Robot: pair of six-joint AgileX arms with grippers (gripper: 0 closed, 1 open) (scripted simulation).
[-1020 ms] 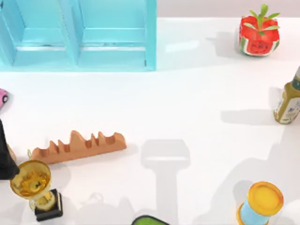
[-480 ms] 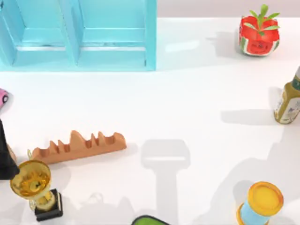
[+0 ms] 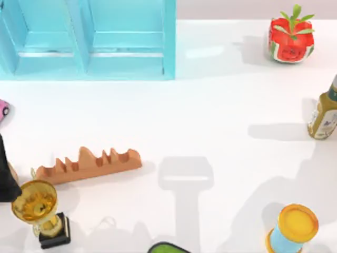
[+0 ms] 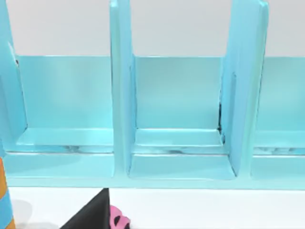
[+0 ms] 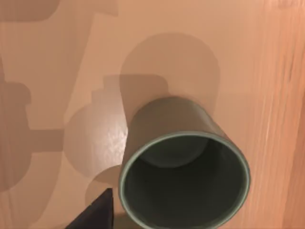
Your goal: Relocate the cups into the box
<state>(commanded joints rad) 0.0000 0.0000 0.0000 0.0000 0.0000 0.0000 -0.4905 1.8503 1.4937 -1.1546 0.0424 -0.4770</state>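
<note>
cup (image 5: 183,167): dark grey-green, upright, mouth open toward my right wrist cam, standing on a tan wood-like floor with shadows around it. a green rim sliver (image 3: 168,247) at the bottom edge of the top view looks like a cup too.
box (image 3: 89,39): light blue, compartments split by dividers, top-left of the white surface (image 3: 210,116); left wrist cam faces its compartments (image 4: 178,95) head-on.
left pincer: cannot tell its state; a dark part (image 3: 6,174) sits at the left edge of the top view.
right pincer: cannot tell; just a dark corner (image 5: 95,214) beside the cup.
clutter, left side: gold trophy (image 3: 39,211) on a black base, brown notched rack (image 3: 87,164) just above it, pink item (image 3: 3,108) at the edge.
clutter, right side: yellow-lidded blue can (image 3: 294,229) bottom right, olive bottle (image 3: 324,116) at the right edge, watermelon-style pot (image 3: 289,39) with a plant top right.
</note>
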